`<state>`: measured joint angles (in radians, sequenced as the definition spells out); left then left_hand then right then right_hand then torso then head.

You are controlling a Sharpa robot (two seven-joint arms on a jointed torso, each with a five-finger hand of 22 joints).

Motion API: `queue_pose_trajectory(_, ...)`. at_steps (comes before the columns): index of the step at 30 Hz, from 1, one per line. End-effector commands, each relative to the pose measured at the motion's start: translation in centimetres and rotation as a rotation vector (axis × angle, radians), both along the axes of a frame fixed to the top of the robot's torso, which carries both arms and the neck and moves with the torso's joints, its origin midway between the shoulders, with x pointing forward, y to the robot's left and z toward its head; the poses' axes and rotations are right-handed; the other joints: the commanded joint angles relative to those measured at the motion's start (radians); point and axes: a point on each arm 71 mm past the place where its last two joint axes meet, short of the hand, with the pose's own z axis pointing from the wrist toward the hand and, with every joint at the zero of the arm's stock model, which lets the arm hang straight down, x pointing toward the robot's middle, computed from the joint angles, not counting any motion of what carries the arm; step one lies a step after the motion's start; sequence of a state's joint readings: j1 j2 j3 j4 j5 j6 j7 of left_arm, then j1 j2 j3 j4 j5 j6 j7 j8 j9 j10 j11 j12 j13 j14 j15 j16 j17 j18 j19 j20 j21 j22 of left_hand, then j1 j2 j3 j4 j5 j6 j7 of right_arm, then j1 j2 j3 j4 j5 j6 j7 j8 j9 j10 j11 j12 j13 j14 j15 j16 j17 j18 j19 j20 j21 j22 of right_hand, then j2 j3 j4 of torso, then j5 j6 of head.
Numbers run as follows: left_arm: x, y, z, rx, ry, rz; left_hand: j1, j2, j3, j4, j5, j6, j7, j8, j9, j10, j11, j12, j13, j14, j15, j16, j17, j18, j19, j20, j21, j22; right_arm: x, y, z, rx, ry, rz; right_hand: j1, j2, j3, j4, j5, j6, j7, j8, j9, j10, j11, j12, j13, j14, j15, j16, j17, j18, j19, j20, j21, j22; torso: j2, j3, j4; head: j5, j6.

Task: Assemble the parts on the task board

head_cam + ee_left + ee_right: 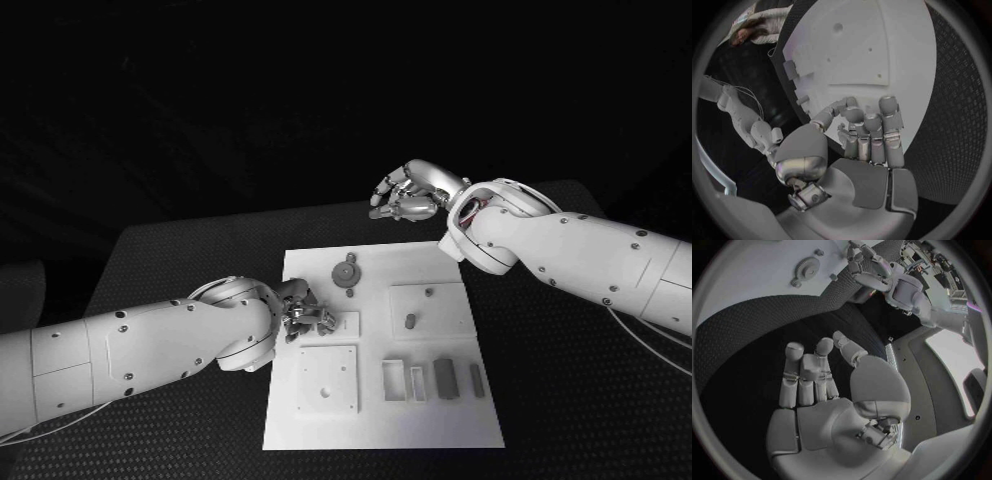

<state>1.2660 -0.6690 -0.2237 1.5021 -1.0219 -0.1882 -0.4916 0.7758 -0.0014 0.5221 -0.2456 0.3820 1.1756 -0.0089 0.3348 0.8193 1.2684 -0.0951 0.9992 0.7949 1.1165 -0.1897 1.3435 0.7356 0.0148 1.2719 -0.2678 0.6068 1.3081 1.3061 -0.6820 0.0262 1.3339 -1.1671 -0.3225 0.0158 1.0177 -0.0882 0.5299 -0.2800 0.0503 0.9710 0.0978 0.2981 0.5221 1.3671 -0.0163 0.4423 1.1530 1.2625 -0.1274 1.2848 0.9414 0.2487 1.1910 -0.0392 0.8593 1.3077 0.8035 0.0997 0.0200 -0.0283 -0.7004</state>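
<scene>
Several parts (459, 378) beyond left robot hand (297, 309)

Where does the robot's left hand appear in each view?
Head view: left hand at the task board's left edge.
Left wrist view: left hand in the circle's middle, over the task board.
Right wrist view: left hand far beyond the right hand, beside the task board.
Shared landmark: the white task board.
</scene>
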Motion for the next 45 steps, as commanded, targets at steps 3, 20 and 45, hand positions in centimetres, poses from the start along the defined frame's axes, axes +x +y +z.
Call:
queue_pose_trajectory(3,0.13,0.04,0.30,-0.021,-0.021,0.010,0.067,0.071,0.037,-0.031,-0.010,0.017,0.017,-0.005,0.002,-0.002,-0.006,0.006,-0.002,-0.003,-0.002,0.006,-0.002,0.013,0.001,-0.007,0.003,0.020,-0.04,0.09,-0.11,-0.004,0.008,0.011,-0.009,-0.002,-0.003,0.003,-0.001,-0.009,0.000,-0.005,0.001,-0.006,-0.001,-0.007,0.001,-0.003,0.002,-0.004,-0.001,0.013,-0.001,-0.004,-0.007,0.013,0.000,0.0009,-0.0006,0.000,-0.001)
queue_pose_trajectory(20,0.07,-0.28,0.30,-0.021,-0.013,-0.009,0.071,0.071,0.041,-0.029,-0.067,0.015,0.018,-0.011,0.003,-0.002,-0.005,0.005,-0.008,-0.004,-0.001,0.009,-0.010,0.012,0.000,-0.007,0.003,0.020,-0.02,0.11,-0.18,-0.005,0.010,0.011,-0.009,-0.002,-0.003,0.003,-0.001,-0.009,0.000,-0.005,0.002,-0.006,-0.001,-0.007,0.002,-0.003,0.002,-0.004,0.000,0.013,-0.001,-0.004,-0.007,0.013,0.000,0.0012,0.0006,-0.001,-0.002)
queue_pose_trajectory(45,0.15,-0.77,0.53,0.040,-0.077,-0.063,0.082,0.065,0.046,-0.022,-0.118,0.011,0.020,-0.018,0.003,-0.001,-0.003,0.007,-0.012,-0.005,-0.001,0.012,-0.016,0.012,0.000,-0.008,0.002,0.020,-0.03,0.18,-0.23,-0.005,0.012,0.014,-0.009,-0.001,-0.003,0.003,-0.001,-0.009,0.000,-0.005,0.003,-0.006,-0.001,-0.007,0.002,-0.003,0.002,-0.004,0.000,0.013,0.000,-0.004,-0.007,0.013,0.000,0.0008,-0.0001,-0.001,-0.001)
